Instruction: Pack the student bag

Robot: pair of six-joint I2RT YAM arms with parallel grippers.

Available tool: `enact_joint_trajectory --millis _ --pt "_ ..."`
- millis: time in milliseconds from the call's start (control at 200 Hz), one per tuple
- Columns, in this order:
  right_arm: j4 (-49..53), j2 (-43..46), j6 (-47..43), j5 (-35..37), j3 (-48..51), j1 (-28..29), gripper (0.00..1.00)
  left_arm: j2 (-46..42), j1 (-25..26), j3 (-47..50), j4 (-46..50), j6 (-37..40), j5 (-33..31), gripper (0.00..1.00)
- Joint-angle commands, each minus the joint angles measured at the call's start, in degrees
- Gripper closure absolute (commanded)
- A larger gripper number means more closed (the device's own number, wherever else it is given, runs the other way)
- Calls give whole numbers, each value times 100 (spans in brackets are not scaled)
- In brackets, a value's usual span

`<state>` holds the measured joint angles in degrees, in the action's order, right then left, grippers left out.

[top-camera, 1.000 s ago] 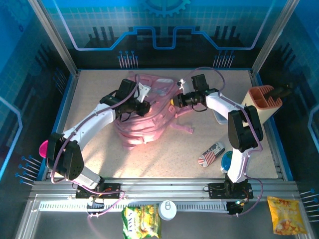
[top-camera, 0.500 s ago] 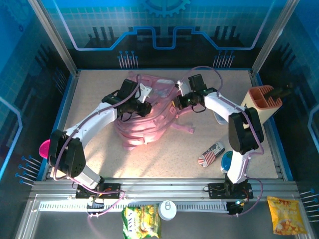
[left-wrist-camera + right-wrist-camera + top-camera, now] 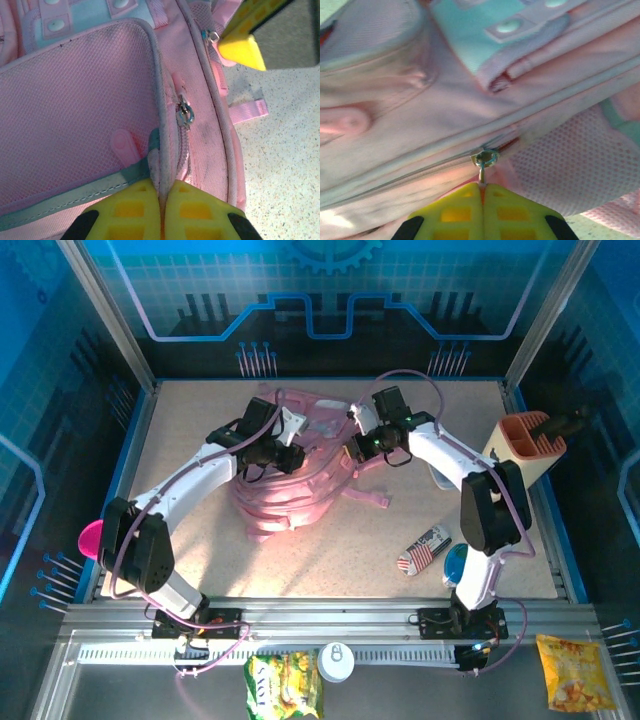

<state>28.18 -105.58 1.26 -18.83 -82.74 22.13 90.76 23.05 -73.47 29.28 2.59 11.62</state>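
Observation:
The student bag (image 3: pixel 285 495) is a soft pink backpack lying mid-table, its mesh pocket and zips close up in the left wrist view (image 3: pixel 75 110) and in the right wrist view (image 3: pixel 420 110). My left gripper (image 3: pixel 297 461) (image 3: pixel 162 192) is shut on the pale piped seam at the edge of the bag's front pocket, beside a zip slider (image 3: pixel 186 114). My right gripper (image 3: pixel 352 448) (image 3: pixel 482 187) is shut on the metal pull of a zip slider (image 3: pixel 485 159) on the bag's right side. One of its yellow fingers (image 3: pixel 240 47) shows in the left wrist view.
A beige-and-orange pen holder (image 3: pixel 525 445) stands at the right edge. A flag-patterned case (image 3: pixel 424 548) and a blue object (image 3: pixel 455 562) lie near the right arm's base. A pink object (image 3: pixel 88 538) sits at the left edge. Snack packs (image 3: pixel 285 683) (image 3: pixel 570 670) lie off the table.
My right gripper has turned a little, holding the zip pull. The left arm has barely moved and keeps its hold on the seam.

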Motion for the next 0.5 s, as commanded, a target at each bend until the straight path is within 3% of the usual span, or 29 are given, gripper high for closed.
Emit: enact_joint_trajectory --millis 0,195,495 --pt "364 461 46 -887 168 200 100 62 -29 -334 -485 -339 13 100" --pt "-434 938 681 -1536 828 406 100 226 -29 -367 -909 -975 21 100" --pt "-1462 1146 1395 -1342 1525 880 100 741 -32 -756 -1084 -1823 319 100"
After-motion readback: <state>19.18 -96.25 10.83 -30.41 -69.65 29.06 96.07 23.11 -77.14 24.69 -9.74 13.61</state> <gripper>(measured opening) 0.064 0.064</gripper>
